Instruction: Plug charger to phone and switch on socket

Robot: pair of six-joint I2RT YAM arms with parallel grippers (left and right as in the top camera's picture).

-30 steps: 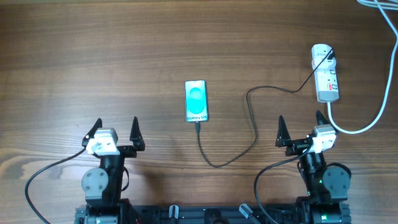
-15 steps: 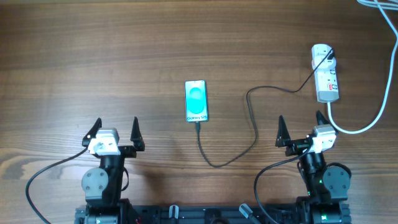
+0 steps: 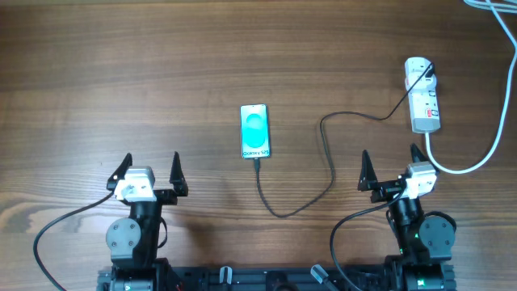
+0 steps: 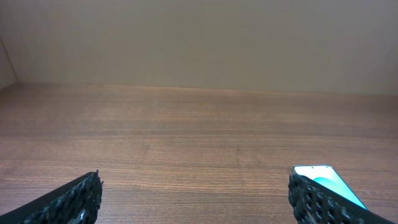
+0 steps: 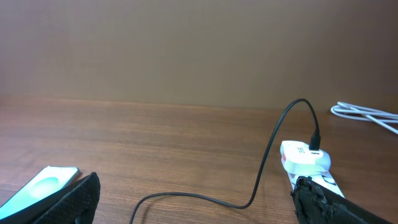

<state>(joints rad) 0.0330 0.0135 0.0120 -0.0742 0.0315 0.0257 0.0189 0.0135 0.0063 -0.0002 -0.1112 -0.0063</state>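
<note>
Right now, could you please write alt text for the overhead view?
A teal-lit phone lies centrally; the charger loops from its near end to the white socket, far right. Left pincer and right pincer stand open.

A brown wood-grain tabletop (image 3: 121,73) is seen. Laid on it are a small teal-screened rectangular smartphone (image 3: 254,132), a thin black charger cable (image 3: 329,166) running from the smartphone's near end to a short white power strip (image 3: 422,105), and a thick white cord (image 3: 477,166).
</note>
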